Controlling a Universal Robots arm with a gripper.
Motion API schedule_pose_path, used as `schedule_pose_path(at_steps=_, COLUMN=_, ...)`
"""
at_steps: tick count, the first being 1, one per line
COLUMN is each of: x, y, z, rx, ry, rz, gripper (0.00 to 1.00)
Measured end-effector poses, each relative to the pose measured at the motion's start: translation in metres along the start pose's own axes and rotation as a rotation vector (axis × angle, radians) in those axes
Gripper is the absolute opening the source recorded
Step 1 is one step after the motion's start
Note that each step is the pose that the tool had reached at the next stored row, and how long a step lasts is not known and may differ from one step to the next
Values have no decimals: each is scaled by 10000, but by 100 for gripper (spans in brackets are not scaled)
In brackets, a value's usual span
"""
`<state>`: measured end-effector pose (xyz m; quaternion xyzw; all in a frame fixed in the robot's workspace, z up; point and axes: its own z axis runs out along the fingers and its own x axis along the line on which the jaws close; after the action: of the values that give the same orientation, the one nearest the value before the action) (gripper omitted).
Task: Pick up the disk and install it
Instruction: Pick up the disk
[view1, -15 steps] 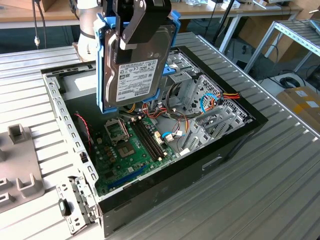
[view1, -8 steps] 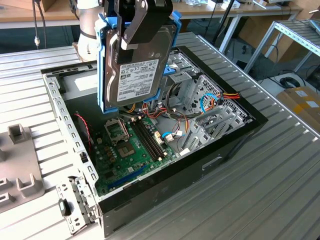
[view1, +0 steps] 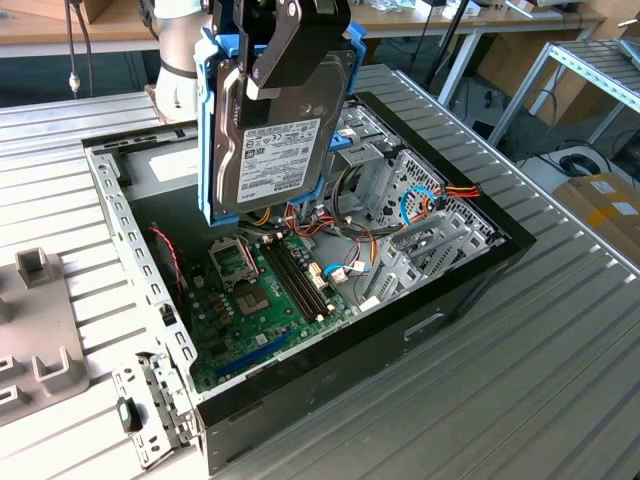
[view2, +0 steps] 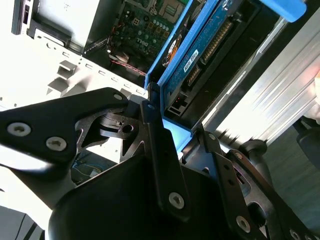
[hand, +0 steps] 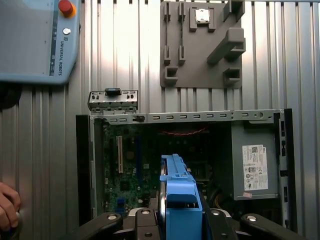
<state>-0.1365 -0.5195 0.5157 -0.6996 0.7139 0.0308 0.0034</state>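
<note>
The disk (view1: 280, 150) hung upright in the air above the open case (view1: 330, 385), label facing the exterior view, its blue frame running down both long edges. The tool (view1: 272, 62) was clamped on its upper end, one black finger lying across the labelled face. The disk was over the motherboard (view1: 255, 300) and the tangle of cables beside it, clear of both and touching nothing in the case.

By my reading, the pick-up was done and the install was not: the disk sat in no bay or slot, and the case stood on the ribbed desk (view1: 520, 380) with its side off.

The second wrist view gave what the exterior view could not: the disk's underside, with its circuit board and connector, and the fingers (view2: 155, 132) closed against the frame's end. The first wrist view looked straight down the frame's edge into the case and showed the grey supply box (hand: 255, 165) with a white label in one corner. It also showed a grey fixture plate (hand: 200, 65) beyond the case, a pendant (hand: 35, 45) with a red button, and a person's hand (hand: 7, 210) at the desk's edge.
</note>
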Motion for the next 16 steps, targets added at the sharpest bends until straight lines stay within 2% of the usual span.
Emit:
schedule_pose_path(at_steps=11, x=3, y=-28, z=2, rx=1, ry=0, rz=0, gripper=37)
schedule_pose_path(at_steps=15, x=14, y=-128, z=11, rx=0, ry=1, rz=0, gripper=37)
schedule_pose_path(at_steps=16, x=15, y=-132, z=12, rx=0, ry=0, rz=0, gripper=37)
